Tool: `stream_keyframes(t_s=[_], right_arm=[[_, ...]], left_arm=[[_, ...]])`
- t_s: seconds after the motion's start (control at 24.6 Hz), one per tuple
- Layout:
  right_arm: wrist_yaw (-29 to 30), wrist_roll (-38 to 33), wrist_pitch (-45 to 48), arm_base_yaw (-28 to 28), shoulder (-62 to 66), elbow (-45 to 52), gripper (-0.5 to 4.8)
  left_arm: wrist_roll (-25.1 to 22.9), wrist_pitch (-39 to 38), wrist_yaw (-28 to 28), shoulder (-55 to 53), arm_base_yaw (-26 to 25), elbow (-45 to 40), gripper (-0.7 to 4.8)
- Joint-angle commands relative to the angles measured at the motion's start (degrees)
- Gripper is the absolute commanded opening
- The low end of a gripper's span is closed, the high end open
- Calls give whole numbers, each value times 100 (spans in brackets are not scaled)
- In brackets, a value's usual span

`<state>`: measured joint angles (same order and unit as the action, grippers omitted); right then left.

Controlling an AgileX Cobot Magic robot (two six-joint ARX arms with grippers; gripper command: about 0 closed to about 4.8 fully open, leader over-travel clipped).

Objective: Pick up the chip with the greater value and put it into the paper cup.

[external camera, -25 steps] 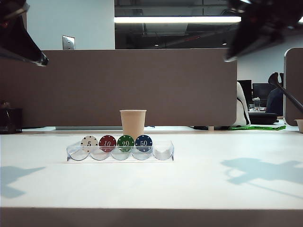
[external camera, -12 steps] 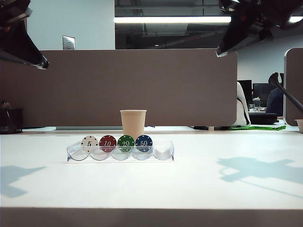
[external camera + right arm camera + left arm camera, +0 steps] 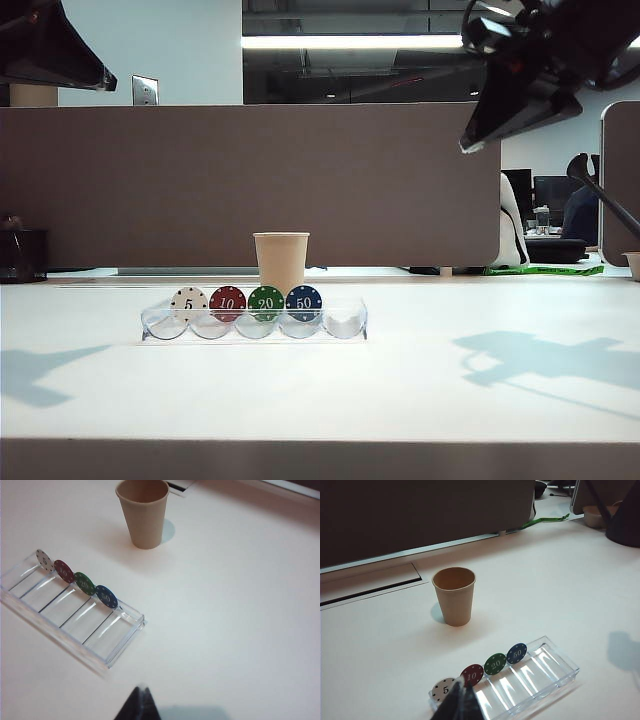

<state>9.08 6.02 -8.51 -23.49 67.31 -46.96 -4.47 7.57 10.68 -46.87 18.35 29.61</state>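
Note:
The blue "50" chip [image 3: 303, 301] stands on edge in a clear tray [image 3: 345, 325], the rightmost of a row of chips. It also shows in both wrist views as the chip [image 3: 517, 653] and the chip [image 3: 106, 596]. The tan paper cup [image 3: 281, 260] stands upright and empty just behind the tray, seen too as the cup [image 3: 454, 596] and the cup [image 3: 144, 512]. My left gripper [image 3: 100, 80] hangs high at the upper left, shut and empty, its tip [image 3: 461, 700] pointing nearly level to the right. My right gripper [image 3: 467, 147] is high at the upper right, shut and empty [image 3: 141, 694].
In the same tray stand a white "5" chip [image 3: 188, 302], a red "10" chip [image 3: 227, 302] and a green "20" chip [image 3: 265, 301]. The tray's rightmost slot [image 3: 550, 665] holds nothing. A brown partition [image 3: 250, 185] runs behind the table.
My right gripper has come down and a little toward the middle. My left gripper's tip has swung upward at the upper left. Chips, tray and cup have not moved.

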Motion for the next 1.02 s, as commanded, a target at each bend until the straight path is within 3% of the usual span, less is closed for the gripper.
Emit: stream_keyframes(t_s=[0.04,0.33,0.61,0.73,1.02], right_arm=[[22,-24,42,-2,37,-28,-1],[-15,-280,72,-2,256,-221,-1],[-2,-411,-494,-15,977,-1250,-1],[0,-398,-592,-15,1252,-1604,-1],[431,330,-741,-13,1867,-2444,-1]], left_arm=[[2,63,9,13,0,28,-6],[63,-391,114,13,0,33,-6],[192,-1469,114,-188,0,280,-6],[177,-1591,116,-367,0,529,-6],[138,-1482,247,-597,0,887,-6]])
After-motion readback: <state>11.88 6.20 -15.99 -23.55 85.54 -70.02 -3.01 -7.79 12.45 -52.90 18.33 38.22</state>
